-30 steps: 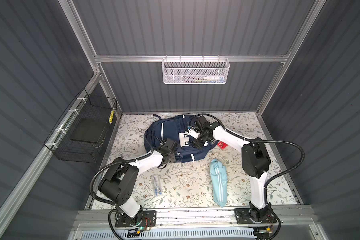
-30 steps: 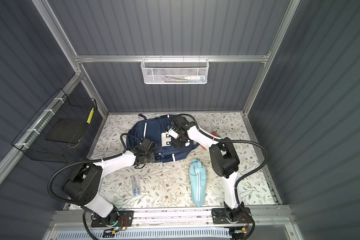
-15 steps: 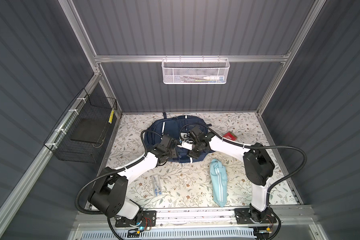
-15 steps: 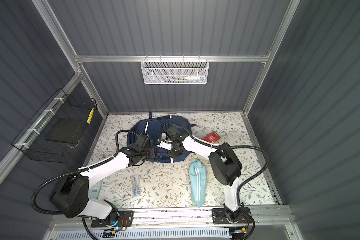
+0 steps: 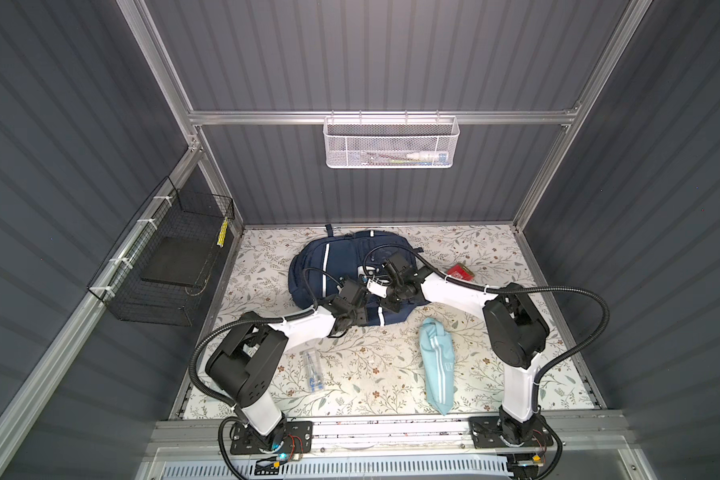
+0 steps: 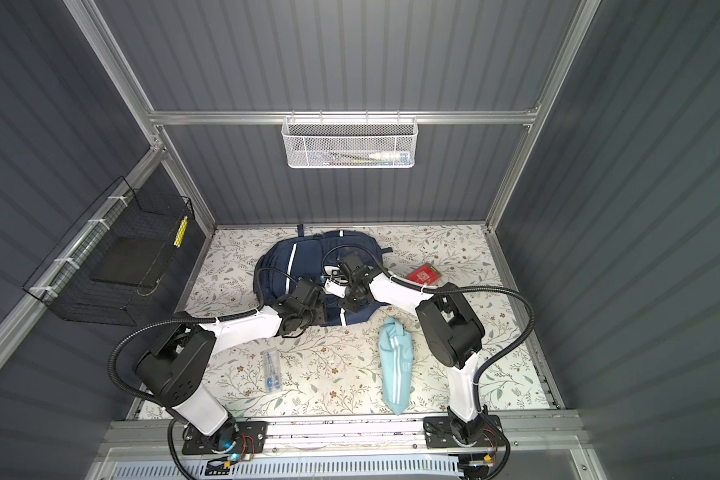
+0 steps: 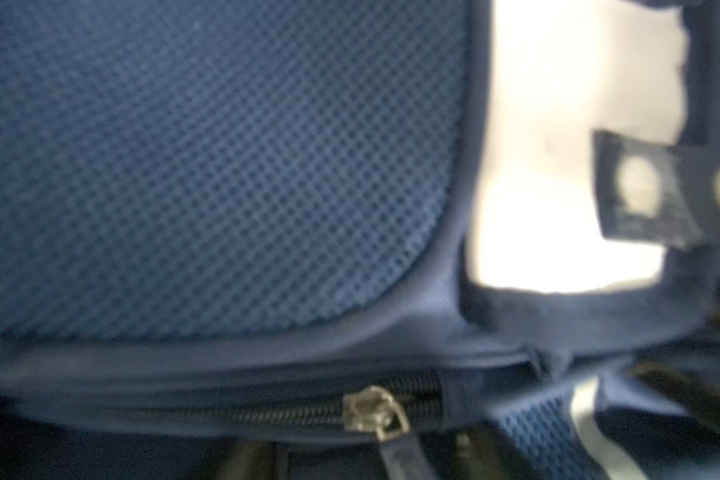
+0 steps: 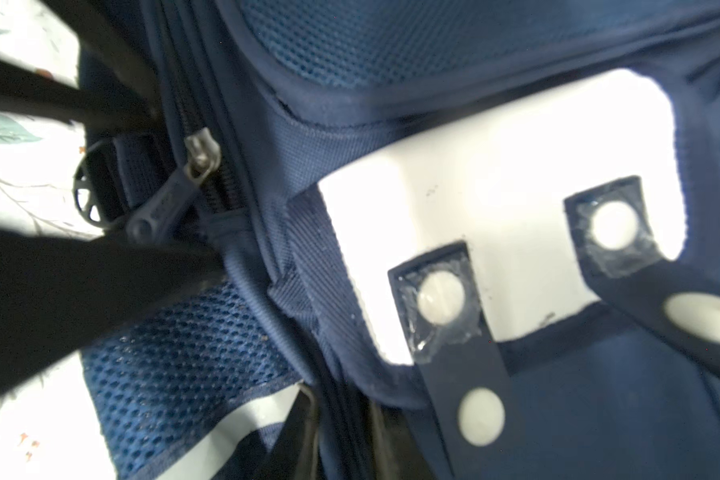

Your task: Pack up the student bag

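The student bag (image 5: 310,272), soft navy fabric, lies flat on the bench (image 5: 366,374) just behind the light-blue pouch (image 5: 435,365). It will likely sag and bunch, so the zip pull (image 8: 159,212) looks the firmest hold. The left gripper (image 5: 356,297) and right gripper (image 5: 389,301) sit over its pouch-side edge. I cannot tell whether either's jaws grip.

We see a lab robot cell: ribbed grey walls (image 5: 371,54), aluminium frame (image 5: 267,117), wire baskets (image 5: 389,143), arms (image 5: 304,326) bolted at the surface's (image 5: 371,361) near edge.
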Robot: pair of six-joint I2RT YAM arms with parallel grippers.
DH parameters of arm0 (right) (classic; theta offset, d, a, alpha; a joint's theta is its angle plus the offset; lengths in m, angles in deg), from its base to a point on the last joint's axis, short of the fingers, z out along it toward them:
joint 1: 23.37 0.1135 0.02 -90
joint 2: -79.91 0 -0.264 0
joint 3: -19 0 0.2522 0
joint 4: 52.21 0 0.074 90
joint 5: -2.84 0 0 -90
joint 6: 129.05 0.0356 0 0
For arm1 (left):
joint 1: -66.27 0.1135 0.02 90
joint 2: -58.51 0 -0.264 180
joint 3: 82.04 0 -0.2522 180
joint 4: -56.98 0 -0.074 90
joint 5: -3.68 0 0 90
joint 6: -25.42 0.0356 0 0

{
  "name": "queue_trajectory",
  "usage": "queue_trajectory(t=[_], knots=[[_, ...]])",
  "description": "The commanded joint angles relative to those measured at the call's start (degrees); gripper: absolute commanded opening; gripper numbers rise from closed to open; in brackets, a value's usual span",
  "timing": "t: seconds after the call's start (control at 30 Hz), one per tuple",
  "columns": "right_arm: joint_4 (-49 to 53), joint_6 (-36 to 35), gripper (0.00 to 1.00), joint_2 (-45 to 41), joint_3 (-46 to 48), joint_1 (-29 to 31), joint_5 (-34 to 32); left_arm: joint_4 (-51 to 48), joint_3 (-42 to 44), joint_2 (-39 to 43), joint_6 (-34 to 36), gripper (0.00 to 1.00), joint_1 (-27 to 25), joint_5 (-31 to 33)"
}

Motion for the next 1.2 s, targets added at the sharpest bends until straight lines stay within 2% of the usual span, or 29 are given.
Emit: queue_trajectory(t=[0.0, 0.03, 0.13, 0.17, 0.27, 0.5, 0.53, 0.57, 0.77, 0.87, 0.93, 0.97, 1.1, 1.17], knots=[[3.0, 2.2, 0.20, 0.6, 1.8, 0.3, 2.5, -2.4, -2.4, -1.7, 1.3, 0.32, 0.1, 4.2], [3.4, 2.4, 0.20, 0.8, 1.6, 0.3, 2.3, -2.6, -2.3, -1.1, 1.3, 0.27, 0.1, 4.0], [4.4, 2.6, 0.19, 1.2, 1.1, 0.2, 1.5, -3.4, -2.4, 2.3, 1.1, 0.26, 0.1, 3.5], [4.4, 2.6, 0.18, 1.3, 1.1, 0.2, 1.6, -3.7, -2.6, 3.3, 1.3, 0.28, 0.1, 3.5], [5.2, 3.2, 0.17, 1.7, 0.6, 0.2, 2.2, -3.7, -3.0, 4.2, 2.4, 0.50, 0.7, 4.2], [6.9, 4.6, 0.15, 1.8, 0.1, 0.2, 2.8, -2.6, -4.2, 1.3, 3.7, 0.47, 1.1, 4.1], [6.9, 4.8, 0.14, 1.8, 0.3, 0.2, 3.0, -2.3, -4.2, 1.1, 3.9, 0.42, 1.1, 4.2], [6.9, 4.9, 0.14, 1.6, 0.4, 0.2, 3.1, -2.6, -4.7, 1.0, 4.3, 0.34, 1.1, 4.2], [7.0, 6.1, 0.13, 1.8, 1.1, 0.2, 3.4, -3.9, -6.8, 1.5, 5.2, 0.32, 1.1, 4.3], [7.0, 6.2, 0.11, 1.9, 1.8, 0.2, 3.1, -4.2, -6.9, 1.9, 5.5, 0.26, 1.3, 4.8], [7.0, 6.3, 0.10, 1.9, 2.0, 0.2, 3.2, -4.0, -6.8, 1.8, 5.4, 0.15, 1.9, 4.0], [7.1, 6.4, 0.10, 1.9, 2.1, 0.2, 3.2, -4.2, -6.8, 2.0, 5.3, 0.12, 2.3, 3.6], [7.1, 6.4, 0.08, 1.8, 2.6, 0.3, 2.3, -3.3, -6.5, 3.0, 5.5, 0.09, 3.2, 2.8], [7.3, 6.2, 0.08, 1.8, 2.6, 0.1, 1.8, -5.9, -7.5, 2.8, 6.4, 0.08, 3.9, 4.5]])
